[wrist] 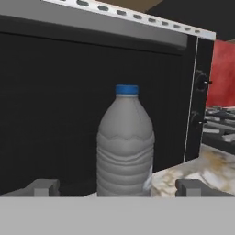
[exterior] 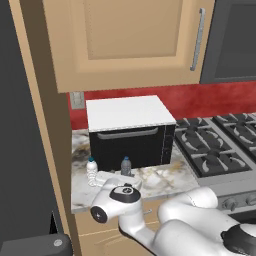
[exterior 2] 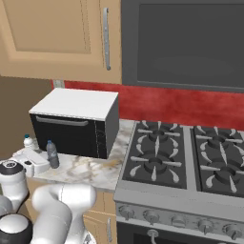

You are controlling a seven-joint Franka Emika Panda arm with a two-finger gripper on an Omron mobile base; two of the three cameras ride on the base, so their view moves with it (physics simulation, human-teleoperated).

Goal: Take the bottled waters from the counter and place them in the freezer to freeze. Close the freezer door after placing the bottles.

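Two blue-capped bottles stand on the marble counter (exterior: pixel 165 181) in front of the black oven (exterior: pixel 132 146). The clear-white one (exterior: pixel 92 170) (exterior 2: pixel 28 141) is at the oven's left corner. The smoky grey one (exterior: pixel 126 166) (exterior 2: pixel 52 153) stands further right. My gripper (wrist: pixel 119 187) (exterior: pixel 119 179) hovers low over the counter's front and is open. In the hand view the grey ribbed bottle (wrist: pixel 125 144) stands centred a little beyond the fingertips (wrist: pixel 43 187), untouched. A tall dark grey body (exterior: pixel 20 125) rises at the far left; its doors and handles are out of view.
The black gas stovetop (exterior 2: pixel 176 157) lies right of the counter. Tan wall cabinets (exterior: pixel 130 40) hang above the oven, which has a white top (exterior 2: pixel 76 102). A red backsplash (exterior 2: pixel 181 107) runs behind. The oven front stands close behind both bottles.
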